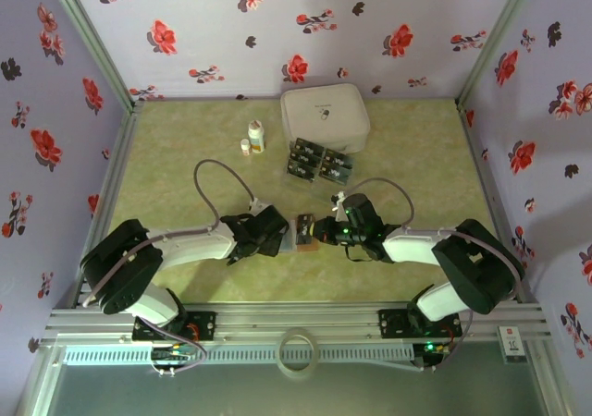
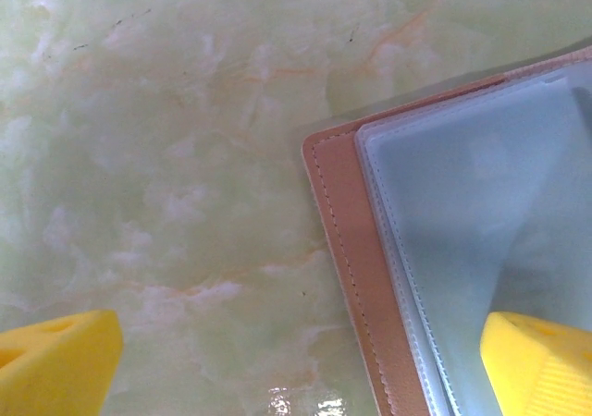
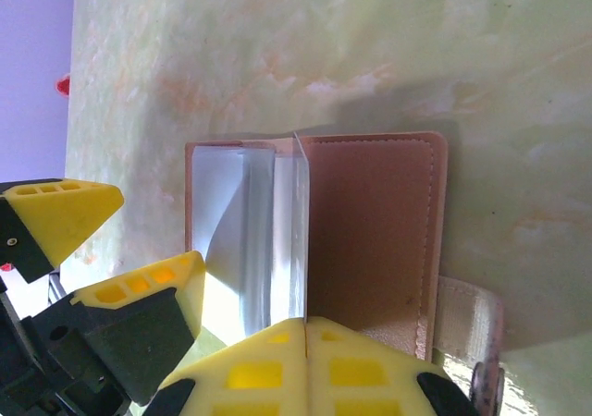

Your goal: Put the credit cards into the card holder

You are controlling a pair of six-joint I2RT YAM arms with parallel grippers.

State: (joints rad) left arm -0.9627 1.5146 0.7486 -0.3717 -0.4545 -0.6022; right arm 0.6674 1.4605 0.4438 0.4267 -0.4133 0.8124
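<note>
Your right gripper (image 3: 305,333) has its two yellow fingers pressed together with no gap. A black credit card stands upright and runs straight into the line between them, so it seems to be pinched there. From this gripper, the brown leather cover lies flat just ahead and a little to the right in the right wrist view. A pale strap (image 3: 467,328) with a metal snap sticks out beside the right finger. Your left gripper (image 2: 301,328) is wide open and holds nothing. In the left wrist view its one finger is over the bare marble-like table (image 2: 166,157) and the other is over the clear pockets (image 2: 462,203) of the card holder (image 2: 338,231); you cannot tell whether that finger touches them. In the top view the card holder (image 1: 302,231) lies open between the left gripper (image 1: 282,233) and the right gripper (image 1: 324,231), just beside both. The other credit cards (image 1: 319,162) are in a loose group well ahead of both grippers. They lie next to a white case (image 1: 324,117) that is still farther from the grippers. Two white bottles (image 1: 255,136) stand ahead of the left gripper, to the left of the cards.
</note>
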